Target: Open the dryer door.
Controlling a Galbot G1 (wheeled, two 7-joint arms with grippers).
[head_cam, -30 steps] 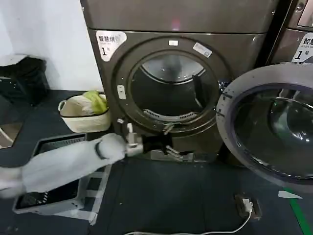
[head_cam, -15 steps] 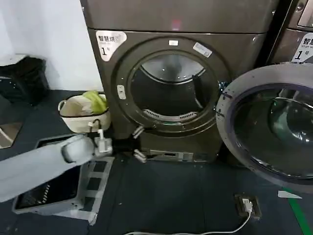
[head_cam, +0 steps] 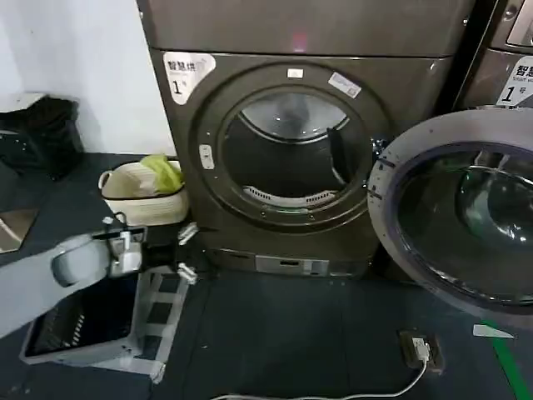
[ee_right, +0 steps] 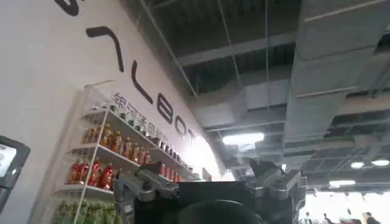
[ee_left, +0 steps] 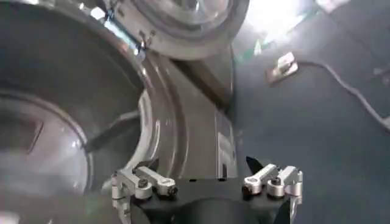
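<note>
Dark-grey dryer (head_cam: 308, 33) fills the middle of the head view, drum opening (head_cam: 291, 150) fully exposed, round and dark inside, grey rim around it. White label with a "1" (head_cam: 185, 71) sits at its upper left corner.

The dryer door (head_cam: 466, 208) is swung wide open to the right of the opening, hinged at the machine's right edge, inner grey rim and dark glass facing the room. It covers most of the neighbouring machine (head_cam: 508, 58) behind it. In the left wrist view the door (ee_left: 183, 24) shows at the far end of the machine's front, apart from the gripper.

Dark floor (head_cam: 291, 333) in front. Left of the dryer, a cream basket (head_cam: 137, 204) with something yellow-green in it stands against the white wall (head_cam: 75, 58). Nearer, a grey crate (head_cam: 83, 325) lies on the floor under the left arm. A white cable with a small box (head_cam: 420, 350) lies on the floor at lower right.

Left arm comes in from the lower left; left gripper (head_cam: 186, 252) hangs low, just left of the dryer's lower front corner, near the basket, touching nothing. Fingers spread apart, released, nothing between them; the left wrist view shows the same gap at the left gripper (ee_left: 207, 182), with the machine's front panel beyond.

Right gripper (ee_right: 210, 182) points up toward a ceiling and a shelf of bottles (ee_right: 103, 158), fingers spread, empty.
</note>
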